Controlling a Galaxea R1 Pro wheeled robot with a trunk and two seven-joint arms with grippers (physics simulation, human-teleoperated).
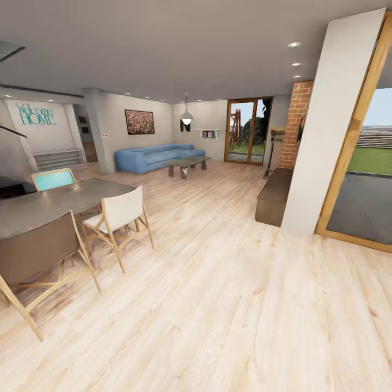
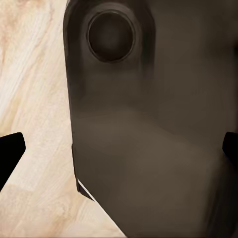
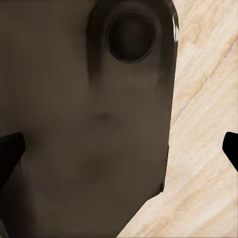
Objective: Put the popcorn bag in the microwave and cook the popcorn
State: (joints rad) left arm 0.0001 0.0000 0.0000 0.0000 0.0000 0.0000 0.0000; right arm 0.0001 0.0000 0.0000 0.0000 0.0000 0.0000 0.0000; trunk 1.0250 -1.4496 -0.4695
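Robot stood in the lounge, well away from any kitchen counter.

The popcorn bag and the microwave were nowhere in these pictures, so the fetching step had, by my judgement, not begun. The main risk was the drive ahead: the dining table (image 1: 49, 204) with its chairs, the brown chair (image 1: 121, 218) nearest, stood just left of open floor (image 1: 228, 305), and a careless turn could clip a chair leg or the white pillar (image 1: 337, 125) across the floor from the table. The floor was pale wood planking, smooth and level. Beyond the table sat a blue sofa (image 1: 155, 156) and a low coffee table (image 1: 186, 165). Each wrist camera looked down at the robot's dark base (image 2: 148, 148) over the planks; the left gripper (image 2: 119, 153) and the right gripper (image 3: 119, 148) both had fingertips spread wide, holding nothing.
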